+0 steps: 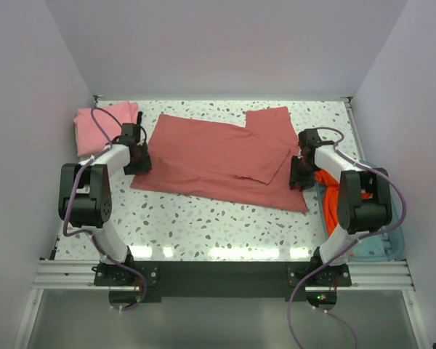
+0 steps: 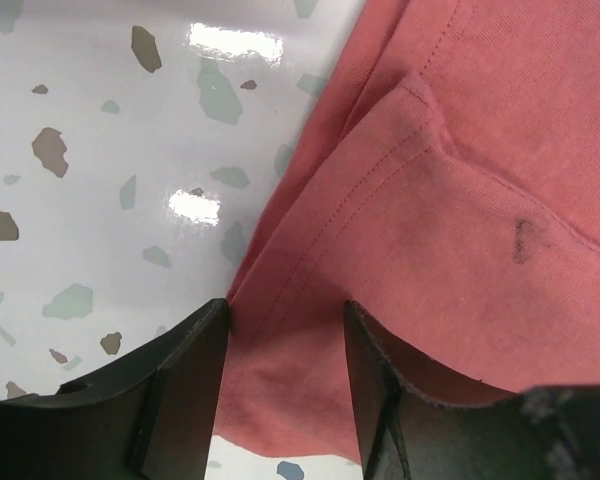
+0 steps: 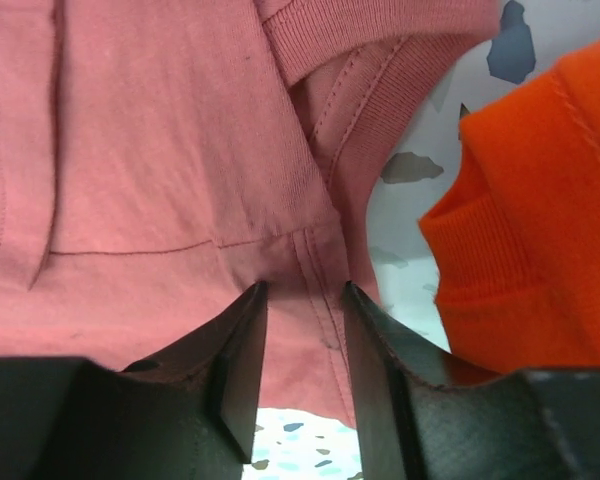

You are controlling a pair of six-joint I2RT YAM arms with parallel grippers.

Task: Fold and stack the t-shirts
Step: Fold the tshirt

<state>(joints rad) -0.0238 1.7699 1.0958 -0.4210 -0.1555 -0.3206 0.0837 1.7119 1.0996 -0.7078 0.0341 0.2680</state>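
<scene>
The rose-red t-shirt is lying partly folded across the middle of the table. The orange t-shirt is lying in the tray on your right, and the pink t-shirt is sitting folded far left. Your left gripper and right gripper are straddling opposite edges of the rose-red t-shirt, jaws apart with cloth between.

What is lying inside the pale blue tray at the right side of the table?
A bunched orange t-shirt lies in the tray. The right arm stands over the tray and covers much of it, so whether anything else lies inside cannot be seen.
</scene>
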